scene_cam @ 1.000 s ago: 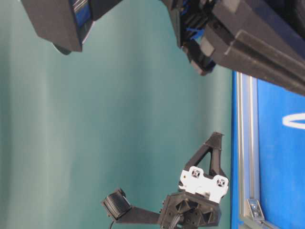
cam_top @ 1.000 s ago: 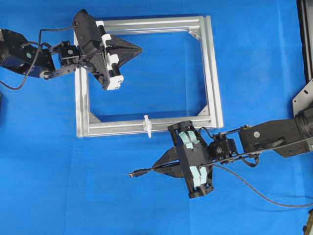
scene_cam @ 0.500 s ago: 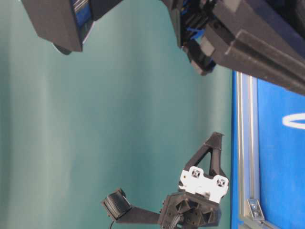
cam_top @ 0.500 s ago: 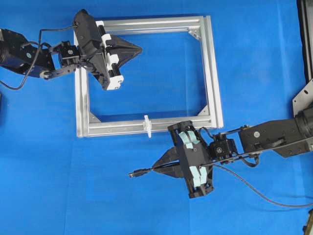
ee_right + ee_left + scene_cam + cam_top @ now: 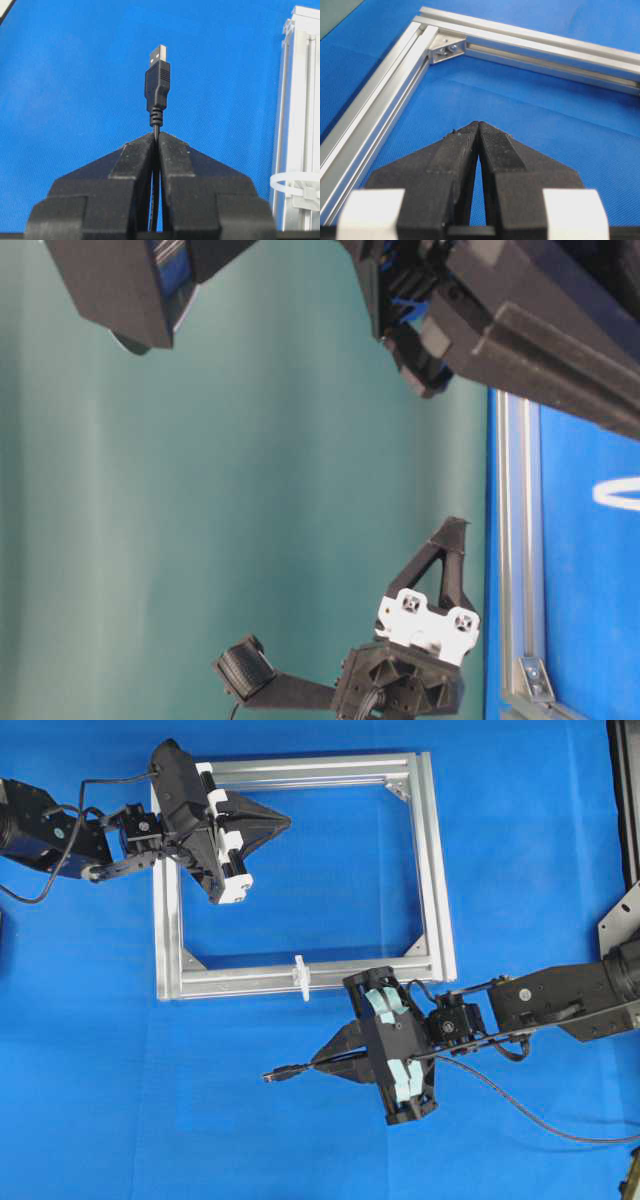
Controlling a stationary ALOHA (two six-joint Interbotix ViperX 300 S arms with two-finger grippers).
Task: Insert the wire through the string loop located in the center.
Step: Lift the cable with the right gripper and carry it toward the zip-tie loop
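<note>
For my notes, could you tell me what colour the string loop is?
White; the string loop shows best in the right wrist view.

Bright even lighting, soft shadows; overhead view sharp, table-level view blurred, near parts defocused.

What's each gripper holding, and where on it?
Right gripper pinches the wire just behind its USB plug. Left gripper is shut on nothing.

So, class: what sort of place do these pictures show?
Probably a robotics lab bench: two robot arms work over a blue cloth, the right gripper holds a wire, and an aluminium frame carries a string loop.
</note>
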